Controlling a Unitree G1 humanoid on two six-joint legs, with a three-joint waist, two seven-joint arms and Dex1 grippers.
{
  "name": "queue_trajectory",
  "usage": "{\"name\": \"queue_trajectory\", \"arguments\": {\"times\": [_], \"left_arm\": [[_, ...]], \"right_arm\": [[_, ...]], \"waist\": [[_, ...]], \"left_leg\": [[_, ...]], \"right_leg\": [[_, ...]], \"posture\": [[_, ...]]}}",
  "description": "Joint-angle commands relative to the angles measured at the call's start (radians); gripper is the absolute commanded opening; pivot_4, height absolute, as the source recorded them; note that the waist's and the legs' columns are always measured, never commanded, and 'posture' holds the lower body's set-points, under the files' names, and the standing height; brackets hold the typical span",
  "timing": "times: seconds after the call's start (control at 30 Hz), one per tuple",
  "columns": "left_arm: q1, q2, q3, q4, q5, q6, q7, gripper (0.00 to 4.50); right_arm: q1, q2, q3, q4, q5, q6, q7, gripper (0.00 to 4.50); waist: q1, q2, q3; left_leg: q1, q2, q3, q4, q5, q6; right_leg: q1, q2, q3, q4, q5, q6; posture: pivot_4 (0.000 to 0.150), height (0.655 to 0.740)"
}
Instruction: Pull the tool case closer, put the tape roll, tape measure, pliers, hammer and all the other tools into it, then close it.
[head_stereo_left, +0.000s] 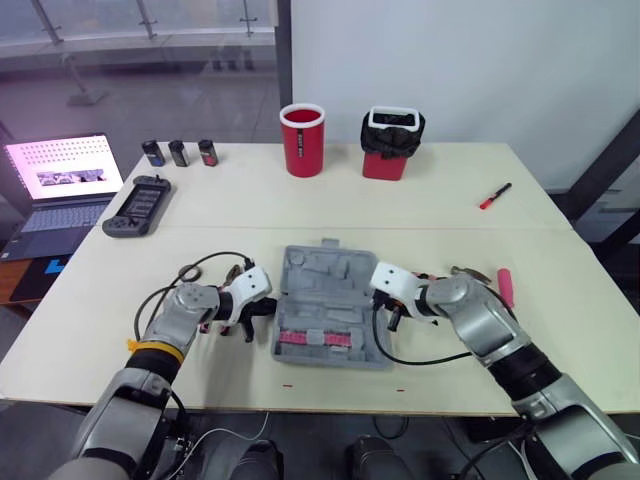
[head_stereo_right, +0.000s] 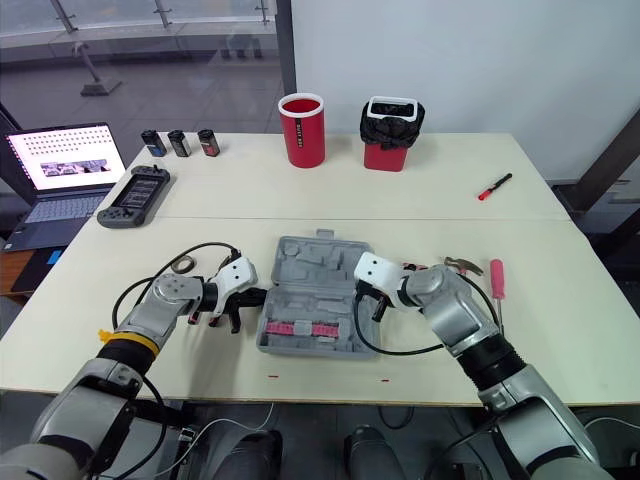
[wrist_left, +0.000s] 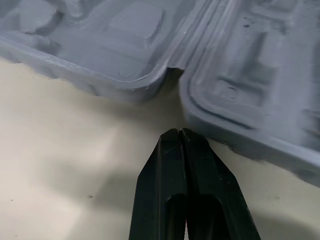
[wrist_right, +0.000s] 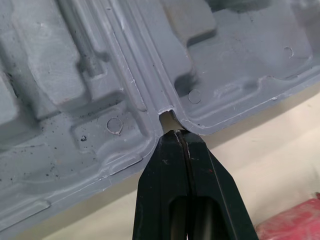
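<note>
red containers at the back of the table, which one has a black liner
The squarer red bin on the right, with a black bag draped over its top; the round red cup beside it has none.

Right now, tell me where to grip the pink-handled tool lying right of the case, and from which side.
I'd grip the pink-handled tool by its handle, coming from above with the jaws across it: it lies flat on the table, and the handle is its thickest part.
</note>
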Motion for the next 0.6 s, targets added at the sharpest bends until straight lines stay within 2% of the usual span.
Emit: {"name": "queue_trajectory", "arguments": {"times": [0.03,0.3,0.47,0.6], "left_arm": [[0.106,0.001,-0.048,-0.141,-0.013,0.060,-0.060,0.07],[0.361,0.098,-0.042,-0.475,-0.047,0.206,-0.067,0.07],[0.384,0.114,-0.027,-0.506,-0.050,0.258,-0.035,0.07],[0.336,0.164,-0.007,-0.427,-0.026,0.243,-0.030,0.07]], "right_arm": [[0.046,0.025,0.054,-0.151,0.031,0.033,0.047,0.00],[0.191,-0.010,0.032,-0.381,0.044,0.192,0.030,0.00],[0.246,-0.044,0.012,-0.472,0.054,0.268,0.017,0.00],[0.239,-0.052,0.013,-0.452,0.055,0.280,-0.003,0.00]], "waist": [[0.001,0.000,0.000],[0.003,0.000,-0.001],[0.004,0.000,-0.001],[0.003,0.000,-0.001]], "left_leg": [[0.000,0.000,0.000,0.000,0.000,0.000],[0.000,0.000,-0.001,0.000,0.000,0.000],[0.000,0.000,0.000,0.000,0.000,0.000],[0.002,0.000,0.000,0.001,0.000,0.000]], "right_leg": [[0.000,0.000,0.000,0.000,0.000,0.000],[0.001,0.000,0.000,0.000,-0.001,0.000],[0.002,-0.001,0.000,-0.001,-0.001,0.001],[0.002,0.000,0.000,-0.001,-0.003,0.003]], "posture": [[0.150,0.7387],[0.150,0.7387],[0.150,0.7387],[0.150,0.7387]]}}
